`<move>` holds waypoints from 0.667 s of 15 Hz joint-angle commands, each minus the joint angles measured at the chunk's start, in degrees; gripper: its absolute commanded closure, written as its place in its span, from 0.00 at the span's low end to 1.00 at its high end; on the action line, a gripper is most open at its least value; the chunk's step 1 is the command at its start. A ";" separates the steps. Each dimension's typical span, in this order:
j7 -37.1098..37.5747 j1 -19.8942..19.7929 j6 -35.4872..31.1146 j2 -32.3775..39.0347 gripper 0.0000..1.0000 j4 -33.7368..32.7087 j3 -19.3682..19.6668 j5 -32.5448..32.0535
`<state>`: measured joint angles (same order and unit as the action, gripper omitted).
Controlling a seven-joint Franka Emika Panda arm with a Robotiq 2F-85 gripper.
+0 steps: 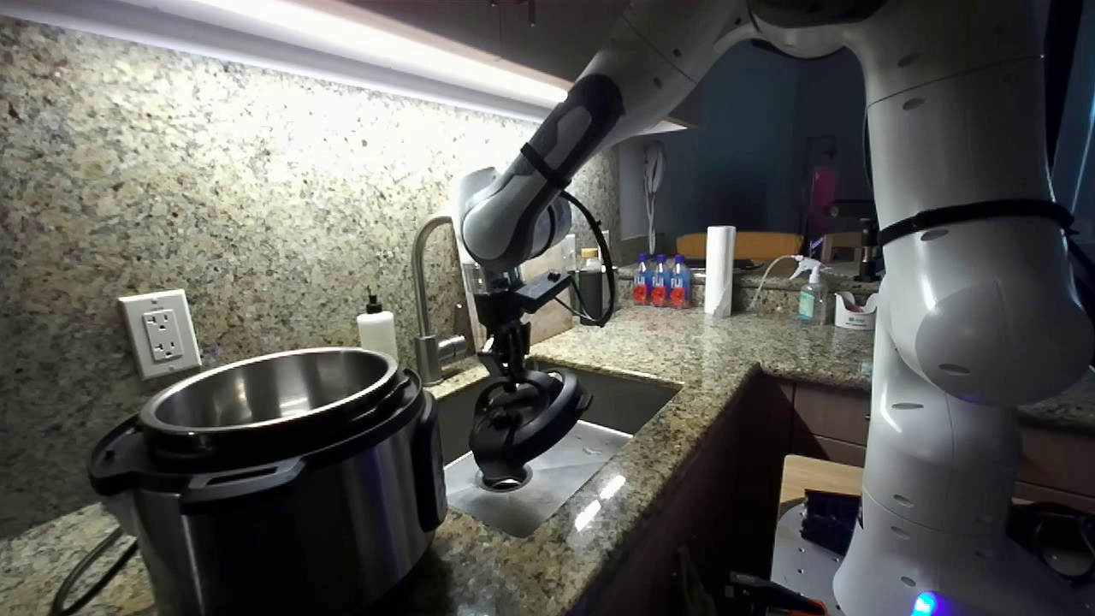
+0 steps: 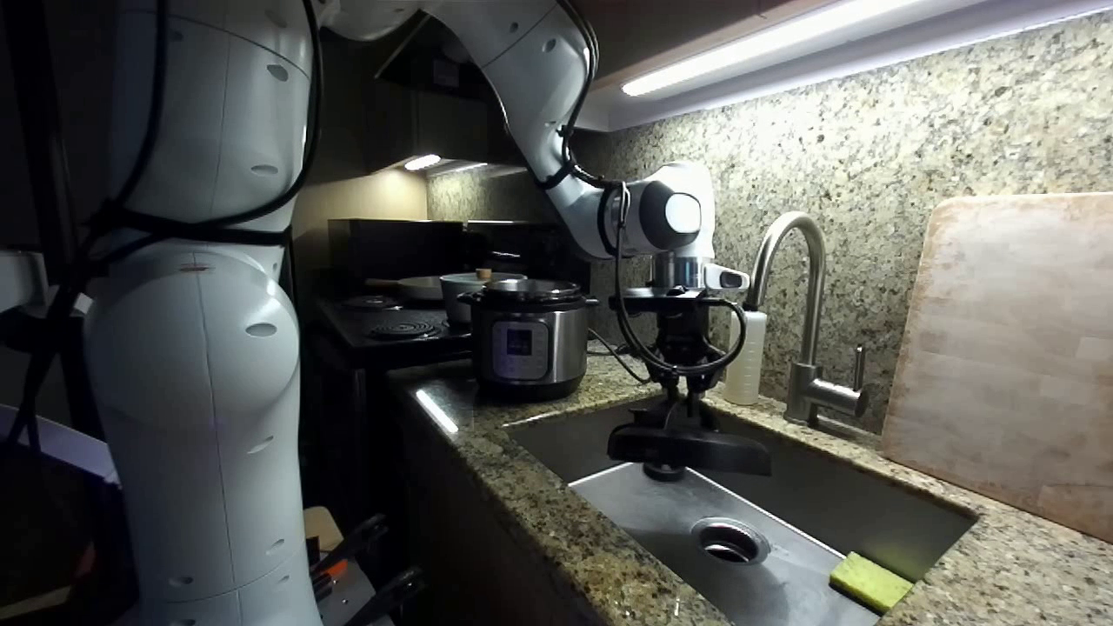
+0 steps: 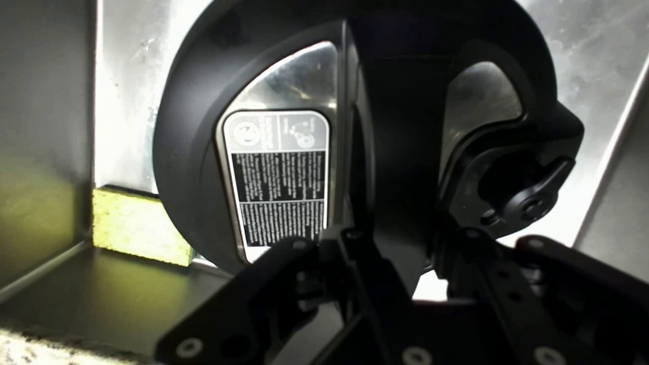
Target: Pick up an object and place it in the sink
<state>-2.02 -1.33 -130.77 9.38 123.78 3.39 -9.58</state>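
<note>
The claw [image 1: 511, 381] was clamped on the handle [image 3: 400, 126] of the black lid [image 1: 532, 430], its fingers [image 3: 476, 266] on either side of it. The lid hung tilted inside the outline of the sink [image 2: 826, 487], over the metal floor [image 2: 669, 513]; I could not tell whether its lowest part touched that floor. The white arm [image 1: 633, 77] reached over the sink from the front, opposite the wall [image 2: 913, 130].

In the sink, the round drain [image 2: 730, 541] lay in the floor, and a yellow sponge [image 2: 869, 581] sat by a corner at one end. Past the opposite end of the sink stood the pressure cooker [image 2: 569, 348], on the stone counter [image 1: 684, 411], the inside of its steel bowl [image 1: 274, 389] showing. Farther from the sink on that same side, a pan [image 2: 422, 288] and a cooking pot [image 2: 456, 300] stood on a stove [image 2: 404, 330].

Behind the sink rose a curved faucet [image 2: 815, 304], and a white soap bottle [image 2: 745, 361] stood there too, toward the cooker end. A wooden cutting board [image 2: 1009, 365] leaned against the wall behind the sink, toward the sponge end. Beyond that end of the sink stood three water bottles [image 1: 659, 287], a paper towel roll [image 1: 719, 272] and a spray bottle [image 1: 813, 299].
</note>
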 commanded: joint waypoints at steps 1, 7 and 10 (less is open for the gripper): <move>-2.55 -0.40 -1.14 -0.95 0.87 -0.53 0.26 -3.97; -4.26 -0.52 -2.39 -0.88 0.87 -0.44 0.35 -7.73; -7.39 -0.65 -2.55 -0.79 0.87 -0.58 0.28 -9.20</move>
<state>-5.28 -1.27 -132.19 9.45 123.78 3.67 -16.60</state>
